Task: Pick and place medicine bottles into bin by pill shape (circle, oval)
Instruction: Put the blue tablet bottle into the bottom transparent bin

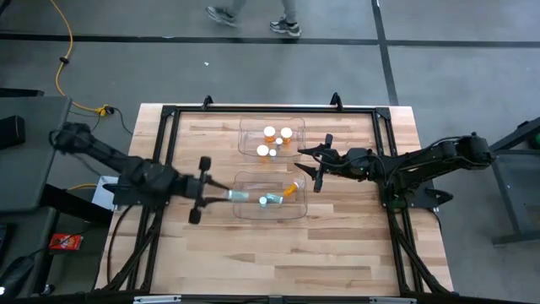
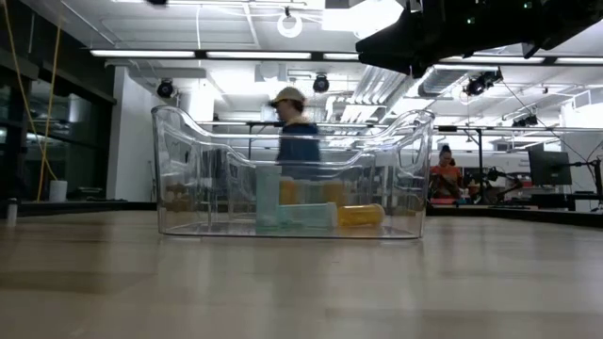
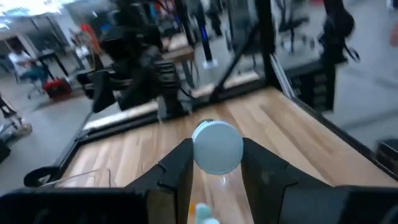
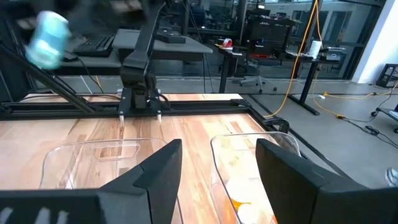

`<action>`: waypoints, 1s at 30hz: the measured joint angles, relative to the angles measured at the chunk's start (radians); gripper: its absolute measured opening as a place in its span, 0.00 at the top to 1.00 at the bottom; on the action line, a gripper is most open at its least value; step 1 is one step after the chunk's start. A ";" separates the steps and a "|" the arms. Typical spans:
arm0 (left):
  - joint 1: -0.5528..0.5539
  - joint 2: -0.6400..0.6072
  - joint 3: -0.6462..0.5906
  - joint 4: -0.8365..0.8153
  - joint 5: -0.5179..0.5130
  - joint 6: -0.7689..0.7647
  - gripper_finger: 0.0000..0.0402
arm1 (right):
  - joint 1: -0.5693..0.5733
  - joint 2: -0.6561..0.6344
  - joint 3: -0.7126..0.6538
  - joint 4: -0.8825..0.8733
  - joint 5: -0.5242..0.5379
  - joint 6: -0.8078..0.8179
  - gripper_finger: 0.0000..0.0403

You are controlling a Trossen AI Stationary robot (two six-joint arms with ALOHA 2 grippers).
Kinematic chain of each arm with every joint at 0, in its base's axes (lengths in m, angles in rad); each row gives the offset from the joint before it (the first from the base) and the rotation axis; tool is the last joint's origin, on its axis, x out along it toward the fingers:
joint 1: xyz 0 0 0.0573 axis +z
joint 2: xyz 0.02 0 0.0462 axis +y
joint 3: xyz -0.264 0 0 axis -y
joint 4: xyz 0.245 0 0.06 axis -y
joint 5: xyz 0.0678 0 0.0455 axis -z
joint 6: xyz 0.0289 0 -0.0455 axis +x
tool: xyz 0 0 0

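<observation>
My left gripper (image 1: 221, 192) is shut on a pale teal bottle (image 1: 239, 194) over the left end of the near clear bin (image 1: 240, 211). That bin holds a teal bottle (image 1: 272, 199) and an orange bottle (image 1: 291, 188), both lying down, and a second teal bottle standing upright. The far clear bin (image 1: 245, 127) holds several orange bottles with white caps (image 1: 269, 132), standing upright. My right gripper (image 1: 316, 166) is open and empty, above the right ends of the two bins. In the right wrist view its fingers stand wide apart (image 4: 217, 168), and the held bottle shows as a teal blur (image 4: 48, 38). My left gripper (image 3: 219, 163) pinches the teal bottle's side walls (image 3: 198, 163) between its two fingers. The bottle lies along the fingers, with its round pale end (image 3: 217, 146) toward the wrist camera. It comes at the bin from the table's left, and the bottle is lifted clear of it.
A black frame (image 1: 169, 114) runs around the wooden table top (image 1: 337, 236). In the low view the near bin (image 2: 188, 188) stands mid-table with its bottles (image 2: 306, 217); people move in the room behind it. Bare wood lies on the near side of the bins.
</observation>
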 joint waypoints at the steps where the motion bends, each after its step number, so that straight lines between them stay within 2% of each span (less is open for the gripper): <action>1: 0.052 -0.008 -0.054 0.086 0.050 0.002 0.74 | 0.000 0.000 0.000 0.000 0.000 0.000 0.51; 6: 0.268 0.026 -0.256 0.511 0.227 -0.052 0.74 | 0.000 0.000 0.000 -0.005 0.000 0.000 0.51; 10: 0.367 0.066 -0.309 0.693 0.314 -0.121 0.74 | 0.000 0.000 0.000 -0.005 0.000 -0.003 0.51; 13: 0.392 0.082 -0.309 0.718 0.338 -0.148 0.74 | 0.000 0.000 0.000 -0.005 0.000 -0.003 0.51; 30: 0.393 0.120 -0.308 0.714 0.334 -0.184 0.74 | 0.000 0.000 0.000 -0.005 0.000 0.000 0.51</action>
